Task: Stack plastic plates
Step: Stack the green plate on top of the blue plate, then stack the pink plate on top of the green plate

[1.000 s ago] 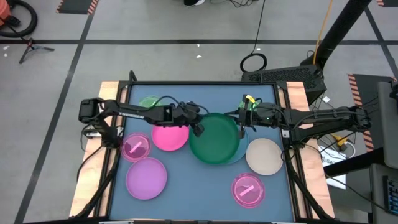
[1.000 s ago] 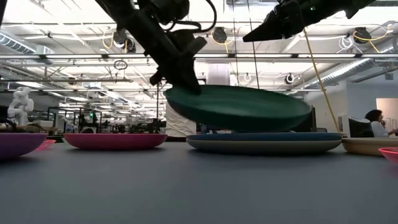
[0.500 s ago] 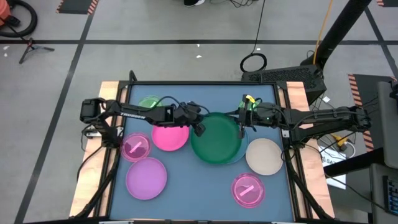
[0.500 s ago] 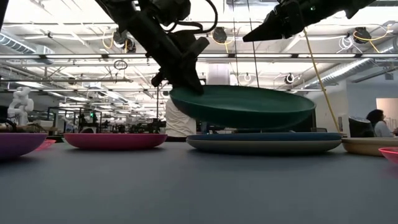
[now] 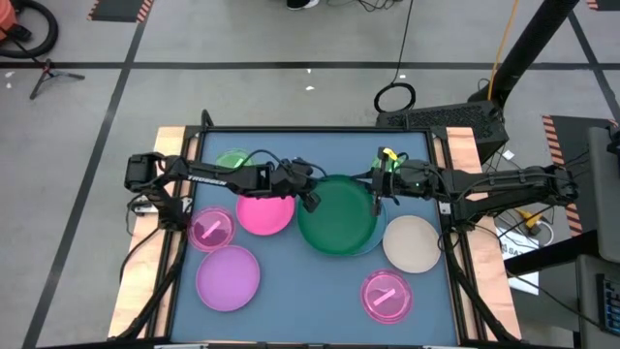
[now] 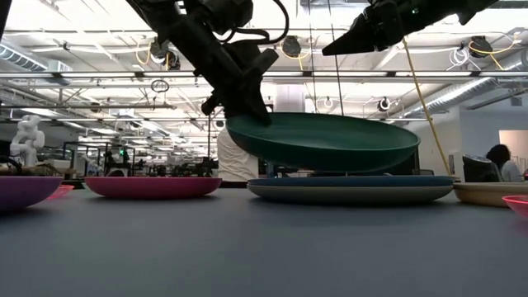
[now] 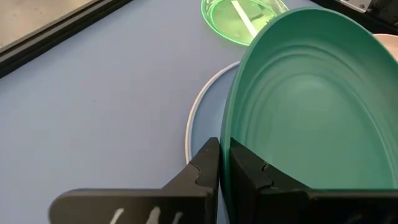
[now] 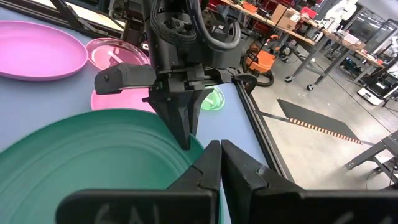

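Observation:
My left gripper (image 5: pixel 308 200) is shut on a dark green plate (image 5: pixel 336 215), held over a blue plate (image 6: pixel 351 181) that lies on a grey-white plate (image 6: pixel 351 195). In the left wrist view the green plate (image 7: pixel 311 106) fills the frame's right and the grey-white plate's rim (image 7: pixel 194 121) shows under it. My right gripper (image 5: pixel 378 190) is shut and empty, high above the green plate's far right part (image 6: pixel 330 49); its wrist view looks down on the green plate (image 8: pixel 93 162) and on my left gripper (image 8: pixel 181 124). My left gripper pinches the green plate's left rim (image 7: pixel 227 134) between its two fingers, one finger inside the plate and one outside. The fingers (image 6: pixel 247 103) slant down from the table's left. The plate is lifted clear of the blue plate, nearly level, its held side a little higher.
On the table lie a hot pink plate (image 5: pixel 263 213), a small pink translucent plate (image 5: pixel 211 229), a purple plate (image 5: pixel 228 276), another small pink plate (image 5: pixel 386 296), a beige plate (image 5: pixel 411 242) and a small translucent green plate (image 5: pixel 232 160) at the far left.
My left gripper has held the green plate almost still over the blue plate; the plate stays clear of it.

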{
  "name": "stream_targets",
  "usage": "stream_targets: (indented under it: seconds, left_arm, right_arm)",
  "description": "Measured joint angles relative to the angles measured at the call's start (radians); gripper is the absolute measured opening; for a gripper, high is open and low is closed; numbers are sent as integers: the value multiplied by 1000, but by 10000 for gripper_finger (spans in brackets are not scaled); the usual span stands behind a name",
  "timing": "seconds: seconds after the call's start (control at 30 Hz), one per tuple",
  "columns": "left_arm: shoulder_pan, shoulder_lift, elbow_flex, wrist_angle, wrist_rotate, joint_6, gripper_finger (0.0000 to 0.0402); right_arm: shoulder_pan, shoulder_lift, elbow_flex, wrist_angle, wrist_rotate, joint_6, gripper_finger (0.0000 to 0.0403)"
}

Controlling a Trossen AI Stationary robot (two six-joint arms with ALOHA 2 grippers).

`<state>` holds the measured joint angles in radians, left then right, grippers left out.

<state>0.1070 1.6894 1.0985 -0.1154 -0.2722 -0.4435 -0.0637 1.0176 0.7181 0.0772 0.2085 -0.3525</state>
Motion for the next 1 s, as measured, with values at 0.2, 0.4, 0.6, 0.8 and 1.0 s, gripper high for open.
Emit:
stream_targets:
  seconds: [0.2, 0.4, 0.6, 0.8, 1.0]
  left_arm:
    - [6, 0, 0, 0, 0, -2, 22]
    - [6, 0, 0, 3, -1, -4, 48]
    - [6, -1, 0, -3, -1, -4, 130]
    - [6, -1, 0, -5, -4, 6, 191]
    - [6, -1, 0, -7, -15, 55, 209]
  right_arm:
    - [0, 0, 0, 0, 0, 0, 6]
    - [0, 0, 0, 0, 0, 0, 6]
    - [0, 0, 0, 0, 0, 0, 6]
    - [0, 0, 0, -3, 0, 0, 6]
    - [0, 0, 0, -16, 0, 0, 6]
